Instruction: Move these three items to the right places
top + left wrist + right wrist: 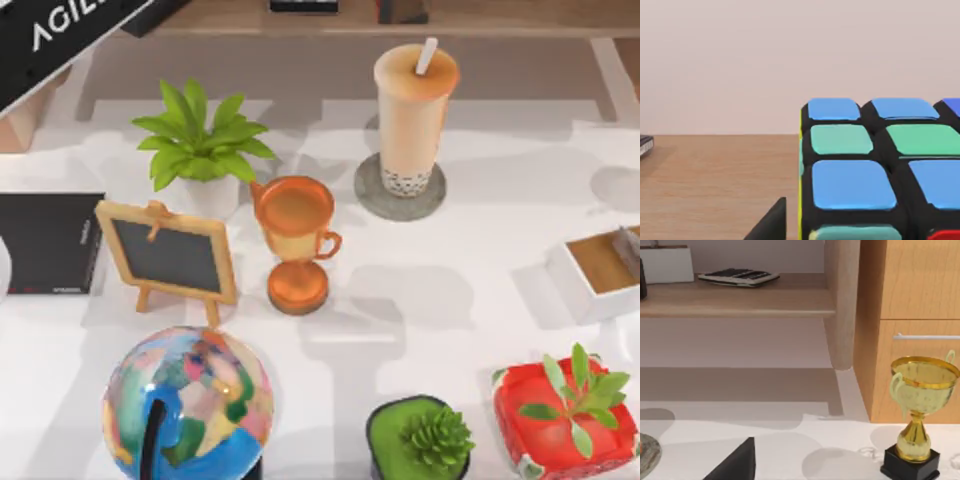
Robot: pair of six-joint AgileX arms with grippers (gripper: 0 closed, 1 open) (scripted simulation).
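Observation:
The tall tan bubble-tea cup (413,112) with a white straw and dark pearls stands upright on the round grey coaster (372,192) at the back of the table, right of centre. The flat black book (45,242) lies at the table's left edge. My left arm (60,30) crosses the back left corner. A dark part of my left gripper (771,225) sits close to a multicoloured puzzle cube (865,170) on a wooden surface. A dark part of my right gripper (735,462) hangs over the white table, with the coaster's rim (647,455) beside it.
An orange trophy cup (295,235), a small chalkboard (170,255) and a potted plant (200,150) crowd the middle left. A globe (185,400), a green pot (420,440) and a red pot (565,415) line the front. A white box (600,270) sits right. A gold trophy (920,410) stands by a wooden cabinet.

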